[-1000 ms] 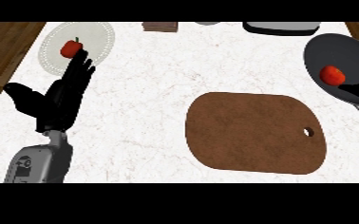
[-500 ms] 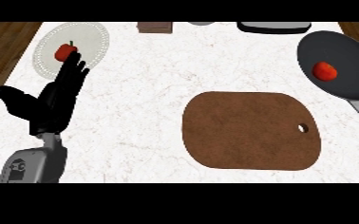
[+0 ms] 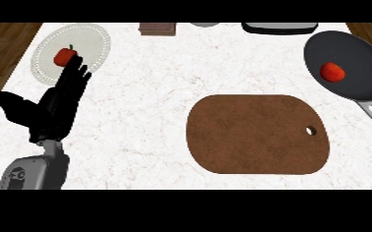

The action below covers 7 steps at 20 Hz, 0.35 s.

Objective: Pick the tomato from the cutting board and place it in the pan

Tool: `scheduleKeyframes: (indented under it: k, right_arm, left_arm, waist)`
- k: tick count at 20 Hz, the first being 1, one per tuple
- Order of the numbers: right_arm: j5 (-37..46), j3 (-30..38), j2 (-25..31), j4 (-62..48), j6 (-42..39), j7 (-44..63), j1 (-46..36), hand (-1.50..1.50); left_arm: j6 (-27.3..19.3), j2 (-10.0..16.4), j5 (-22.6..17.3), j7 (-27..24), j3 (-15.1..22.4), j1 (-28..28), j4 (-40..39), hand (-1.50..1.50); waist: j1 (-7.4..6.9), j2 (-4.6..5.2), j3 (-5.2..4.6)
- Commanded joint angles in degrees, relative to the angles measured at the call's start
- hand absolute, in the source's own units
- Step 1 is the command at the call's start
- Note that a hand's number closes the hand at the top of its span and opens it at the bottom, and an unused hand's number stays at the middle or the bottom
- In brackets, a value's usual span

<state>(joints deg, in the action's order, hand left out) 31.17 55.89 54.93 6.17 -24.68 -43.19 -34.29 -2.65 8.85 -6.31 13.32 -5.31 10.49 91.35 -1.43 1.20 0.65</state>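
The tomato [image 3: 333,71] lies inside the dark grey pan [image 3: 351,46] at the right edge of the head view, on the pan's floor and towards its lower half. The pan's handle [image 3: 364,109] runs down and to the right, out of view. The brown cutting board [image 3: 254,133] lies flat on the white marbled desk [image 3: 156,86], just left of and below the pan. Its top is bare, and a small hanging hole [image 3: 311,130] sits near its right edge.

The left hand [image 3: 56,105] shows at the left side of the view. It is open, with fingers straight and pointing up, and holds nothing. Its grey forearm [image 3: 33,172] enters from the lower left corner. The fingertips overlap the lower rim of a white plate [image 3: 88,38] at the upper left. Contact with the plate cannot be determined. On that plate rests a small red fruit with a green stem [image 3: 65,56], just above the fingertips.

Along the far edge of the desk stand a brown block [image 3: 158,28], a grey object [image 3: 205,24] cut off by the view, and a dark tray with a light rim [image 3: 280,27].
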Motion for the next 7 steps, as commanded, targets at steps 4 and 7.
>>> scheduleKeyframes:
  k: [4, 7]
  right_arm:
    - [-1.62, 0.50, -0.09, 1.97, -6.82, -7.58, 6.96, -1.50]
    - [-1.86, 0.20, 1.38, 2.51, -7.59, -5.49, 6.54, -1.50]
  left_arm:
    - [0.89, 1.49, -1.61, 2.43, -1.40, 0.12, 1.41, 0.00]
    - [1.51, 1.39, -1.34, -0.37, -1.58, -0.04, -0.52, 0.00]
  waist:
    - [-0.01, -0.30, 0.00]
    - [-0.19, -0.12, -0.03]
